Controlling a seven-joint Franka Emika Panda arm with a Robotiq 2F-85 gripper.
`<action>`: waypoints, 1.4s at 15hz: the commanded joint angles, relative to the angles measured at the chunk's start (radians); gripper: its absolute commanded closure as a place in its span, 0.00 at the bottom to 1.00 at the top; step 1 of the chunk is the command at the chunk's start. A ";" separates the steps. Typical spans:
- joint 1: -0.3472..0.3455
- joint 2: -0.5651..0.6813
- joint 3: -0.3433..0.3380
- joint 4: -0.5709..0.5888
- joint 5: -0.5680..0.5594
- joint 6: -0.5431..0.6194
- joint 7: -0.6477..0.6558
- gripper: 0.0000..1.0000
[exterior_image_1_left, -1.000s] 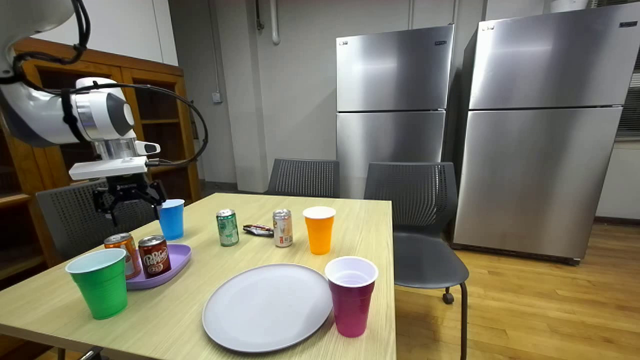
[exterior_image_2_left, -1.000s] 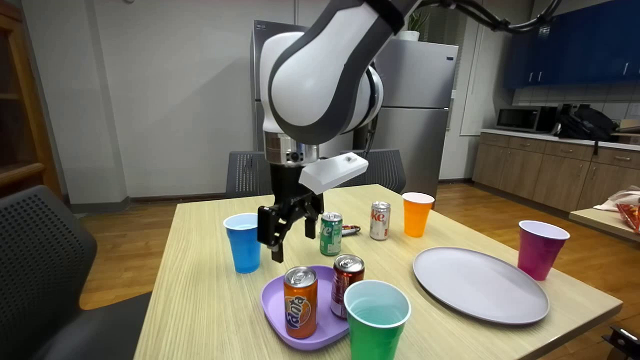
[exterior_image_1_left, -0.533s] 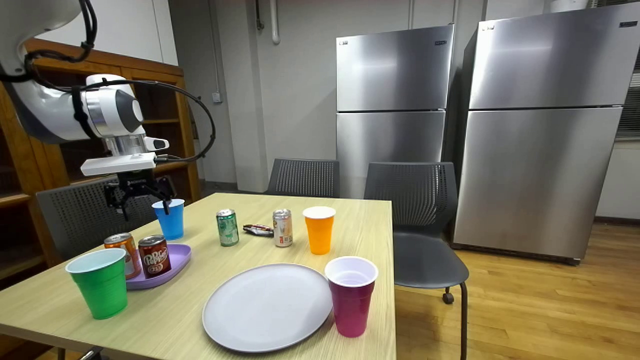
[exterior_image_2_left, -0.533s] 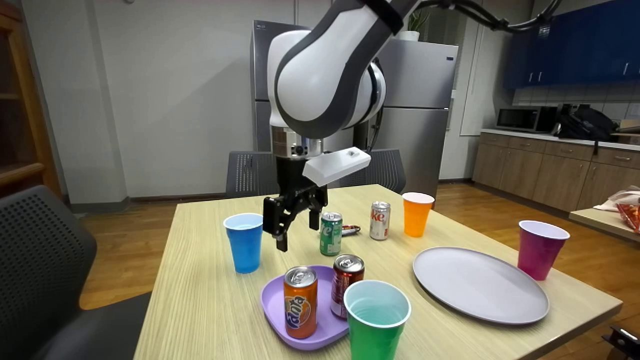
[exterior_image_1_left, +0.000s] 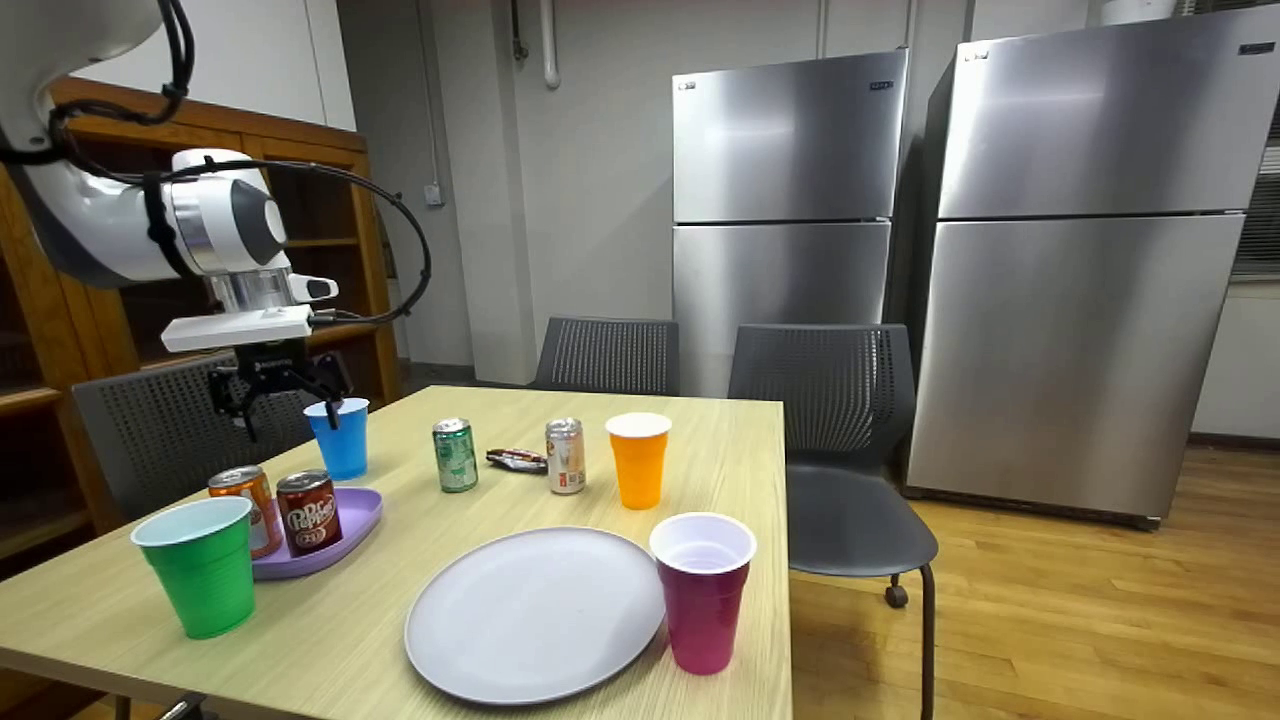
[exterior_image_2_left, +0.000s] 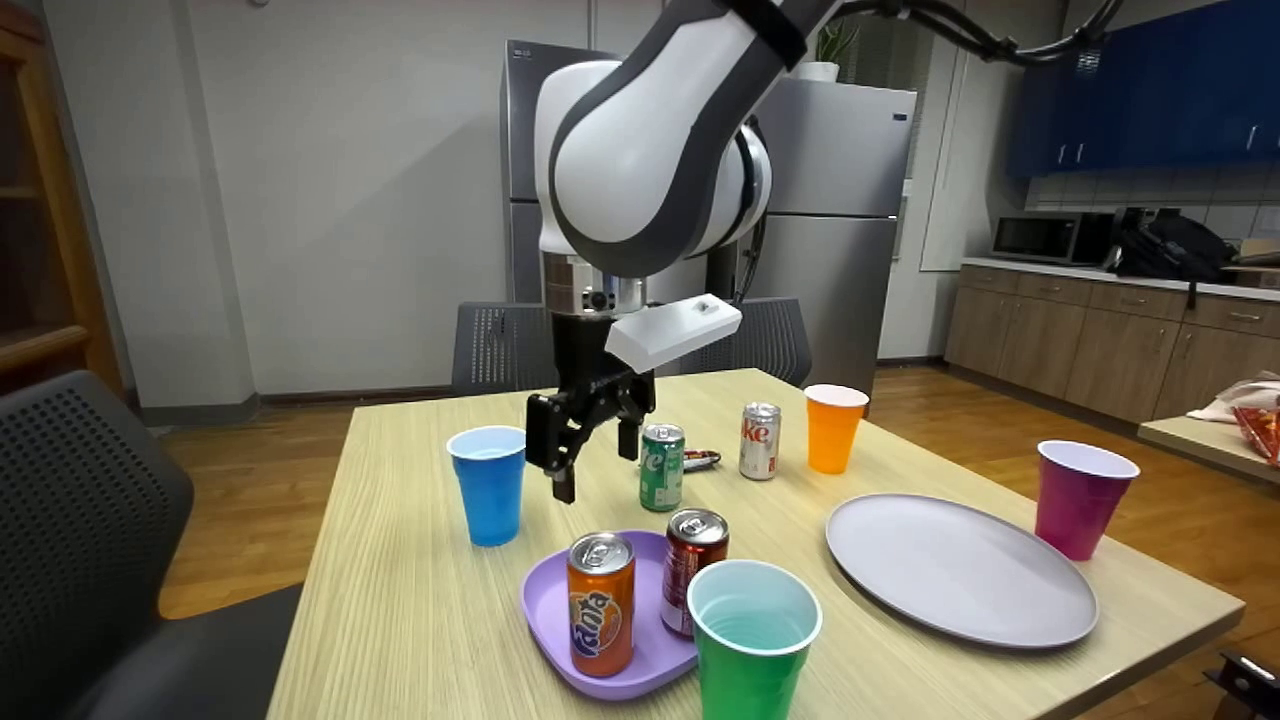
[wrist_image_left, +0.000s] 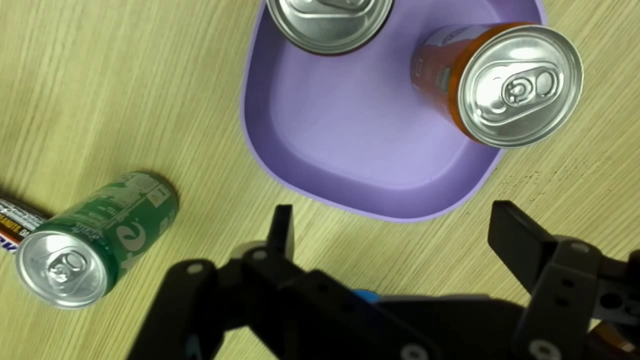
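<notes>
End effector (wrist_image_left: 392, 215): spread wide, empty, above tabletop (exterior_image_2_left: 400, 600).
Purple tray (wrist_image_left: 350, 115): near; probably keeps Fanta can (exterior_image_2_left: 601, 605) and Dr Pepper can (exterior_image_1_left: 309, 512) together.
Sprite can (exterior_image_2_left: 662, 470): far, upright.

Wall (exterior_image_2_left: 340, 180): was grey.
Floor (exterior_image_1_left: 1050, 610): was honey-toned wood.
Refrigerators (exterior_image_1_left: 785, 150): stood side by side.
Upper cabinets (exterior_image_2_left: 1170, 90): hung dark blue.
</notes>
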 joint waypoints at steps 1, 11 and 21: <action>0.025 0.026 -0.022 0.052 -0.027 -0.064 0.106 0.00; 0.058 0.170 -0.045 0.338 0.030 -0.235 0.382 0.00; 0.068 0.320 -0.076 0.578 0.137 -0.295 0.571 0.00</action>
